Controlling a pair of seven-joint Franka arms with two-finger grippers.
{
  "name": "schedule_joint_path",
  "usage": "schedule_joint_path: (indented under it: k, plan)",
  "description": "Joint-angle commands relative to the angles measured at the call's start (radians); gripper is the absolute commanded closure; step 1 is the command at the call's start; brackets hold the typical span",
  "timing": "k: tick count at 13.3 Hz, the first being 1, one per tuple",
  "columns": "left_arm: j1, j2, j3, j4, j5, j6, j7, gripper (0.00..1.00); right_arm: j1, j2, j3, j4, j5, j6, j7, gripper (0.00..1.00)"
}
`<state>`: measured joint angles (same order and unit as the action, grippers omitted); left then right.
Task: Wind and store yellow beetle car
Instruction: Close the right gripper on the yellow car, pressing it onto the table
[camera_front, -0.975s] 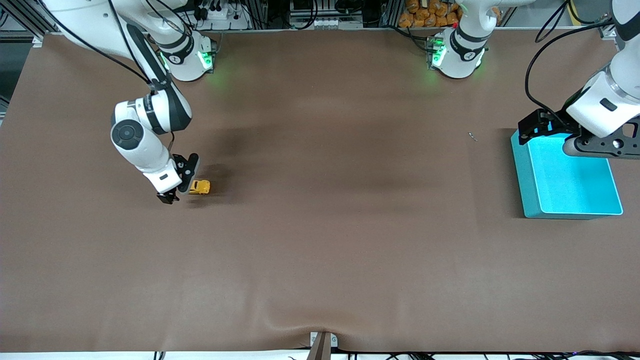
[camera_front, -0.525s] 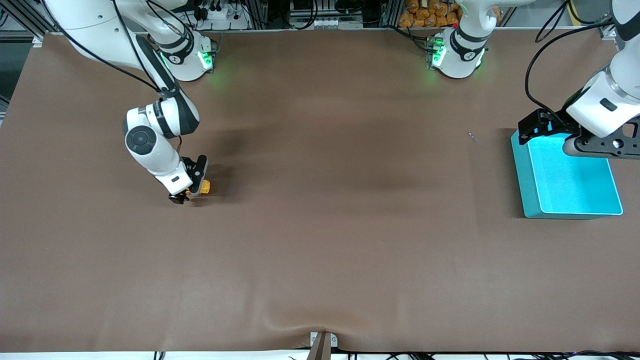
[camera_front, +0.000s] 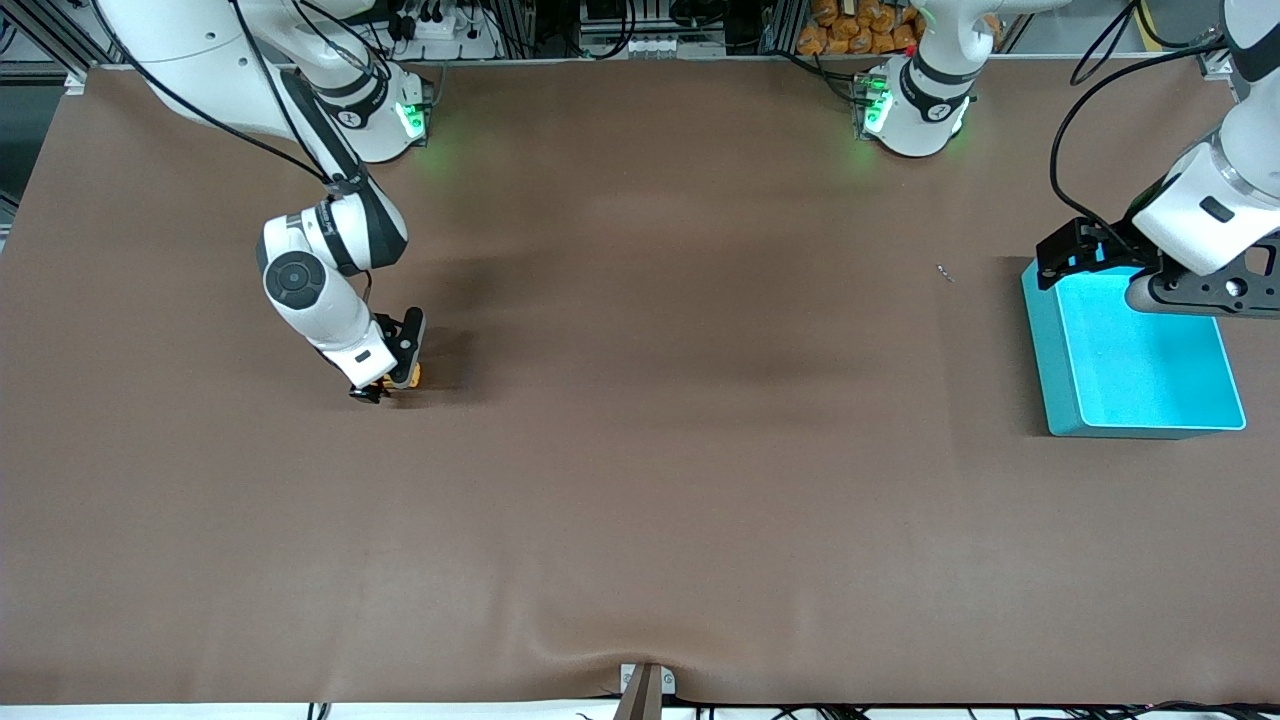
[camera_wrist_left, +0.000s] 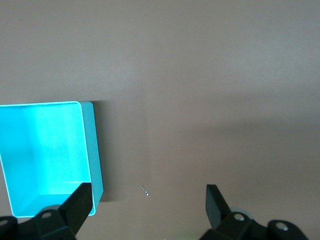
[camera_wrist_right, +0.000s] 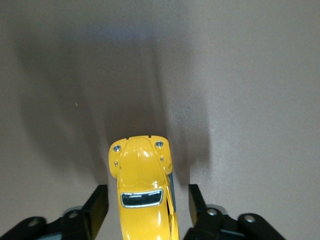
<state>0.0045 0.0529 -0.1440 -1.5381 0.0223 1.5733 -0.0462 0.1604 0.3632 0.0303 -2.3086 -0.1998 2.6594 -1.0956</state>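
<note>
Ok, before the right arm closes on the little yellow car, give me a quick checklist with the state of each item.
1. Yellow beetle car between the right gripper fingers: ok, one finger on each side.
2. Fingers open, not yet clamped: ok, gaps show on both sides.
3. Car centred between them: ok, it sits about midway.
4. Car resting on the table: ok.
5. Teal bin holds nothing: ok.
6. Left gripper clear of the grasp: ok, it waits open over the bin's end of the table.

Yellow beetle car (camera_wrist_right: 144, 192) with dark window, teal bin (camera_front: 1135, 355) with bright cyan inside, brown table (camera_front: 640, 450)
</note>
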Motion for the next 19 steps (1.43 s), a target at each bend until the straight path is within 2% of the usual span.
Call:
schedule_joint_path:
  k: [1,7,9,12,19]
  plan:
    - [0.005,-0.021,-0.002,-0.007,-0.01,-0.01,-0.012,0.0,0.014,-0.01,-0.003,-0.005,-0.017,-0.007,-0.004,0.38]
    - [0.006,-0.021,0.0,-0.004,-0.013,-0.009,-0.05,0.0,0.014,-0.02,-0.004,-0.023,-0.017,-0.01,-0.001,0.71]
    - [0.006,-0.021,0.003,-0.005,-0.009,0.0,-0.055,0.0,0.017,-0.021,-0.004,-0.025,-0.017,-0.01,-0.001,0.77]
    - [0.008,-0.019,0.004,-0.004,-0.005,0.005,-0.052,0.0,0.033,-0.017,-0.004,-0.025,-0.017,-0.012,-0.001,0.82]
    - [0.011,-0.021,0.007,-0.002,-0.012,0.005,-0.057,0.0,0.025,-0.009,-0.007,-0.018,-0.017,-0.01,-0.044,0.82]
